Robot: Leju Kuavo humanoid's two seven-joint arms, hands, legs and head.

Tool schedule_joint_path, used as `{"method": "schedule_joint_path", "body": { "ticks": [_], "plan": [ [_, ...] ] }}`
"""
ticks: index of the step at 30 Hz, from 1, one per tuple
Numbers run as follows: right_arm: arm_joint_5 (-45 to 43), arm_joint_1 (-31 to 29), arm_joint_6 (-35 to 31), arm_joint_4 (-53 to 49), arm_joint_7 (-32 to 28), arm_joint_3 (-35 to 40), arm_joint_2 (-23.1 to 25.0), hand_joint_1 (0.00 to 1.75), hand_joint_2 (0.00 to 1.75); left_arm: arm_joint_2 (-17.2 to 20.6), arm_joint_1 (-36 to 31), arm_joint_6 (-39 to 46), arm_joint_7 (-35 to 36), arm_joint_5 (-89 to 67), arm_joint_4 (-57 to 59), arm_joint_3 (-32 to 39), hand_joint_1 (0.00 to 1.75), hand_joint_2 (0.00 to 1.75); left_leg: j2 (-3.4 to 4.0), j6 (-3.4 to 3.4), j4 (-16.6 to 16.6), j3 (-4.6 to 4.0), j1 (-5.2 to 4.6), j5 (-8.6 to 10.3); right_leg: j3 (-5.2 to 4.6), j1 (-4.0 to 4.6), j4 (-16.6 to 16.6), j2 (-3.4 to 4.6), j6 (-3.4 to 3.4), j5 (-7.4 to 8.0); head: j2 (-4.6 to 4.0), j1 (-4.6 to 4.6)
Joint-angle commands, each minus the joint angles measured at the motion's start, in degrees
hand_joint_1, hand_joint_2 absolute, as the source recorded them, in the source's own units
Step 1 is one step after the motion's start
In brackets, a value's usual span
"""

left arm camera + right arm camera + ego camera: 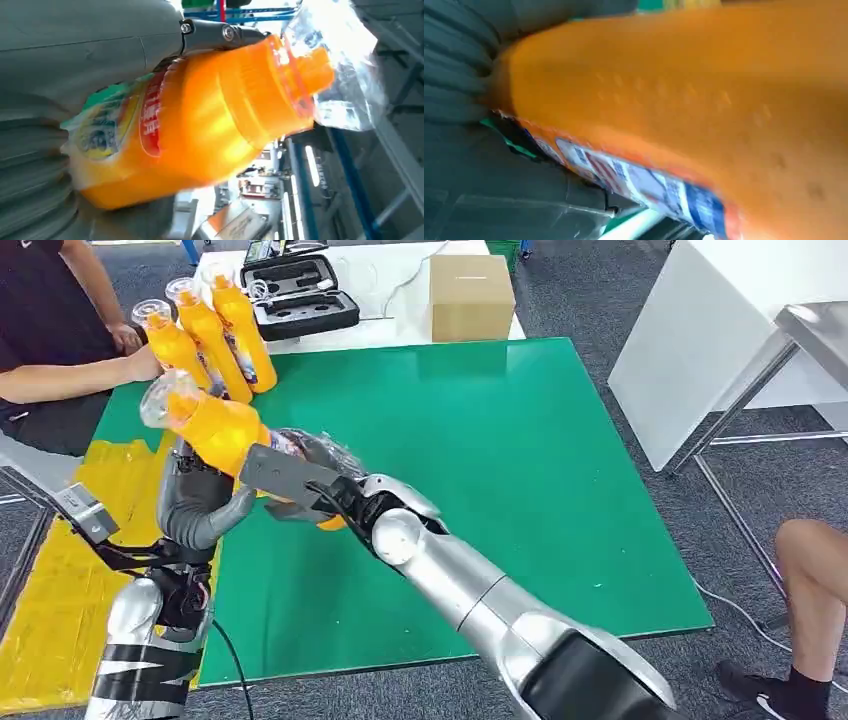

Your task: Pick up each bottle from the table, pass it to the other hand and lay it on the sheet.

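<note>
Where the two silver arms meet at centre left of the head view, an orange bottle (215,430) hangs above the green mat (520,470), its long axis slanting, cap end pointing to the upper left and base to the lower right. The left hand (195,502) is open beside it with fingers (228,515) not closed round the body; the right hand (300,485) closes on the lower end, dark fingers (275,468) pressed against the label. Only the right hand holds it. Up close, the bottle is bright orange, with a red, green and blue label and a crinkly clear wrap over its cap. A yellow sheet (60,580) lies at the lower left of the desk. Farther back, upper left, three more orange bottles (205,335) stand upright beside a seated person's arm (75,375). Beyond them sit an open black case (300,295) and a cardboard box (470,295).
</note>
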Motion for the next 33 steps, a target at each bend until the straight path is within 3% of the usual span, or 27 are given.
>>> {"method": "schedule_joint_path", "body": {
  "ticks": [1,9,18,21,28,29,33],
  "plan": [
    [-5.6,-5.6,-1.0,0.5,1.7,19.8,0.6,1.75,1.75,0.3,-1.4,1.0,-1.0,-3.8,3.6,-1.5,0.0,1.75,0.0,-0.02,0.0,0.11,-0.04,-0.04,0.09,-0.03,0.0,-0.06,-0.04,-0.05,0.0,-0.02],
    [-4.0,-3.2,0.5,-15.9,2.7,34.4,0.6,1.75,1.75,1.7,2.8,2.9,-3.9,-9.6,1.5,4.3,0.0,1.75,0.26,-0.08,0.0,0.25,-0.01,-0.19,0.19,0.01,0.0,0.17,-0.12,-0.12,0.0,0.04],
    [-2.8,-3.6,1.3,-16.6,2.7,33.7,0.6,1.75,1.75,3.8,1.2,3.4,-1.9,-18.4,4.8,1.7,0.0,1.75,-0.07,-0.05,0.0,-0.03,-0.02,0.0,0.0,-0.01,0.0,-0.09,-0.09,-0.06,0.0,-0.09],
    [-1.9,-3.3,1.9,-16.2,2.2,32.8,0.6,1.75,1.75,6.3,0.7,1.8,0.2,-20.2,7.9,-0.2,0.0,1.75,-0.05,-0.07,0.0,0.01,-0.02,0.0,0.03,-0.02,0.0,-0.08,-0.09,-0.05,0.0,-0.07],
    [-1.0,-3.1,2.4,-16.2,1.9,32.5,0.6,1.75,1.75,6.3,0.9,1.2,-1.8,-18.0,8.7,2.3,0.0,1.75,0.01,-0.13,0.0,0.11,-0.01,-0.05,0.11,0.0,0.0,-0.04,-0.13,-0.09,0.0,-0.07],
    [-1.0,-3.0,2.4,-16.1,1.9,32.4,0.6,1.75,1.75,5.8,1.3,0.8,-2.4,-16.8,7.8,3.0,1.73,1.75,-0.01,-0.11,0.0,0.04,-0.01,0.01,0.04,-0.01,0.0,-0.04,-0.1,-0.05,0.0,-0.07],
    [-0.9,-3.0,2.2,-15.0,1.8,31.9,0.6,1.75,1.75,5.3,2.6,0.1,-3.3,-15.3,5.2,4.2,1.75,1.75,-0.02,-0.11,0.0,0.04,-0.01,-0.01,0.05,0.0,0.0,-0.05,-0.1,-0.06,0.0,-0.07]
  ]
}}
